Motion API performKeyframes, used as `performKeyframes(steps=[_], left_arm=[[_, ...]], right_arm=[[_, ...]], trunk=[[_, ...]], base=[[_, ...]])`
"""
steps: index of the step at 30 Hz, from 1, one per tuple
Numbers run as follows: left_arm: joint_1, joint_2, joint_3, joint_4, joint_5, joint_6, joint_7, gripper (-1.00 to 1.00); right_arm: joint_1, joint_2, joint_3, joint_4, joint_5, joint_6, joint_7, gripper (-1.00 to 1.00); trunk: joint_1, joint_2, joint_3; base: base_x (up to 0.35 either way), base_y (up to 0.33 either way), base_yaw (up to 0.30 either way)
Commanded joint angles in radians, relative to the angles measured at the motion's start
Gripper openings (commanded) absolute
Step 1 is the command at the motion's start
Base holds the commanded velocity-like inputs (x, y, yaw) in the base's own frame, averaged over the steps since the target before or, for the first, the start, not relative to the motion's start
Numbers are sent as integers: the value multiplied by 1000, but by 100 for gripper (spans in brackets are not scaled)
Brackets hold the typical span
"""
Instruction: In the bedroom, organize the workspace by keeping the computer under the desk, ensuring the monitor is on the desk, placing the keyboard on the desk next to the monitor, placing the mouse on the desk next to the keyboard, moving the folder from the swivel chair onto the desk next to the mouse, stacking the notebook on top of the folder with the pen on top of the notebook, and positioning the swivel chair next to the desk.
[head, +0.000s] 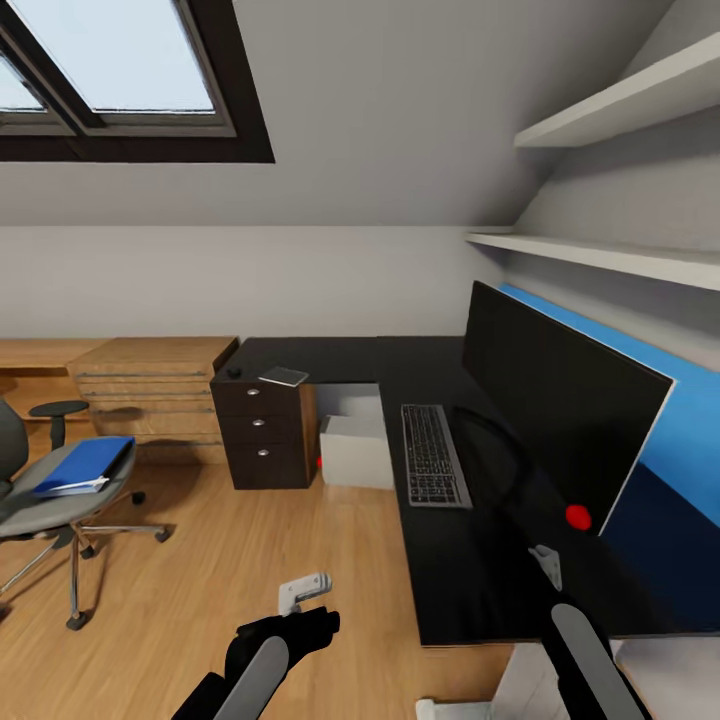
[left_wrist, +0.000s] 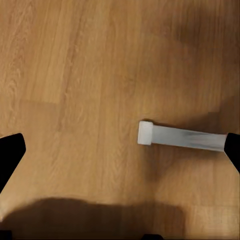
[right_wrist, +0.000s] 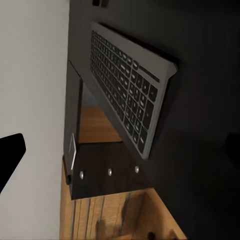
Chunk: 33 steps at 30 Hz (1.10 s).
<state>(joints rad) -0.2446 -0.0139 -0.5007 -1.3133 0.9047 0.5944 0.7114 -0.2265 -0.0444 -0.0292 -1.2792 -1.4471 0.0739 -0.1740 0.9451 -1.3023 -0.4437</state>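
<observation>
The black desk (head: 470, 590) carries the monitor (head: 560, 410) at its right. The keyboard (head: 435, 455) (right_wrist: 127, 90) lies in front of the monitor. At the far left end of the desk, over the drawer unit (head: 262, 435), sit the mouse (head: 233, 372) and the grey notebook (head: 284, 376). The computer (head: 355, 450) stands under the desk. The blue folder (head: 85, 465) rests on the swivel chair (head: 40, 500) at the left. My left gripper (head: 303, 590) (left_wrist: 120, 150) hangs open over the floor. My right gripper (head: 545, 565) is open above the desk's near end. The pen is out of view.
Low oak cabinets (head: 150, 385) line the back wall left of the desk. White shelves (head: 600, 255) and a blue wall panel (head: 690, 420) stand behind the monitor. A red dot (head: 578, 516) shows by the monitor's near corner. Open plank floor (head: 250, 540) lies between chair and desk.
</observation>
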Motion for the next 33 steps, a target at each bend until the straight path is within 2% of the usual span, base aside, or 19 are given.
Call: performKeyframes(steps=[1,22,33], left_arm=[[-1,0,-1,-1,9,1,10,100],[-1,2,4,-1,8,1,11,100],[-1,11,24,-1,4,-1,11,100]], right_arm=[[0,0,-1,-2,-6,4,-6,100],[0,0,12,3,-6,5,-7,100],[0,1,100,3,0,-3,-3,100]], trunk=[[-1,-1,-1],[-1,-1,-1],[-1,-1,-1]], base=[[-324,-133,0],[-324,-129,0],[-330,-49,0]])
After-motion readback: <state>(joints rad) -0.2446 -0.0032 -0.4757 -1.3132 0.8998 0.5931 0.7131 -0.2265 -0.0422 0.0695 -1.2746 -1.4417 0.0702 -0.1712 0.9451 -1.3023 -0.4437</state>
